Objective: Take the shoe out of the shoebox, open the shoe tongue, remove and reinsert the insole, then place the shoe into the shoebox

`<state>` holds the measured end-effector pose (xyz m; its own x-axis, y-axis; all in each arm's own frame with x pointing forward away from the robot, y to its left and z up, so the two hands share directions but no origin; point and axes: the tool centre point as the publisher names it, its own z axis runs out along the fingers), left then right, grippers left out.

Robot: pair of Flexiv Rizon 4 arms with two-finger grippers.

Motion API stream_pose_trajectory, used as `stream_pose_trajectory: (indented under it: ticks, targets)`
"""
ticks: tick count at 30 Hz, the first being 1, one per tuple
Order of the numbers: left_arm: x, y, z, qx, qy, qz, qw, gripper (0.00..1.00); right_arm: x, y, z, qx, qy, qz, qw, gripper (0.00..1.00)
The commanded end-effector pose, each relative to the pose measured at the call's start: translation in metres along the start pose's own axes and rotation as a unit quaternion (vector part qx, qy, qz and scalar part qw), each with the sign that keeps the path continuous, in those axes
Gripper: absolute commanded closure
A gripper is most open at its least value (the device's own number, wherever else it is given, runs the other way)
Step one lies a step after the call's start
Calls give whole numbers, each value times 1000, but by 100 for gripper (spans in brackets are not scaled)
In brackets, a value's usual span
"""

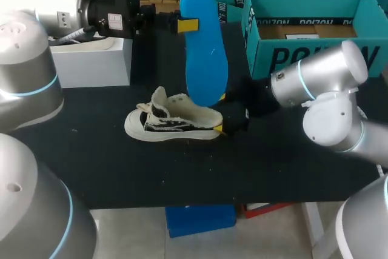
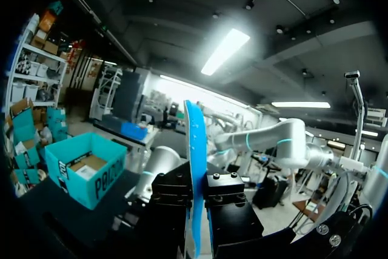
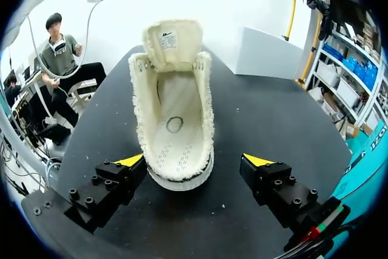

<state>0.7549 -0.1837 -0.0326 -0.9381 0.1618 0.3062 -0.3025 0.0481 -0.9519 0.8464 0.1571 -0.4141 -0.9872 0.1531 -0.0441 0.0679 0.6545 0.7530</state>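
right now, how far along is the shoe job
Done: the shoe sits on the table, out of the shoebox, with its tongue open and the insole out. In hand: the left gripper holds the insole above the shoe; the right gripper is open, one finger on each side of the heel. Left: reinsert the insole, then box the shoe.

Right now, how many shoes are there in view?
1. The shoe is in the middle of the table, its heel between the open fingers of the right gripper. Another could be hidden in the shoebox.
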Motion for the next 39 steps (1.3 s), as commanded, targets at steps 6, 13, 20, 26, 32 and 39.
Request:
stream_pose_trajectory:
  ticks: [6,13,20,26,32,39]
  targets:
    - [0,1,1,1,-2,1,1000,100,-2,-6,9,-30,3,3,1000,0]
    - [0,1,1,1,-2,1,1000,100,-1,-6,10,-31,8,4,999,0]
    - [0,1,1,1,-2,1,1000,100,-3,0,1,-10,27,-3,1000,0]
    - [0,1,1,1,-2,1,1000,100,-10,15,-22,58,60,-17,996,0]
    - [0,1,1,1,-2,1,1000,100,-17,23,-35,132,84,-5,988,0]
    - [0,1,1,1,-2,1,1000,100,-24,31,-28,273,82,-4,959,0]
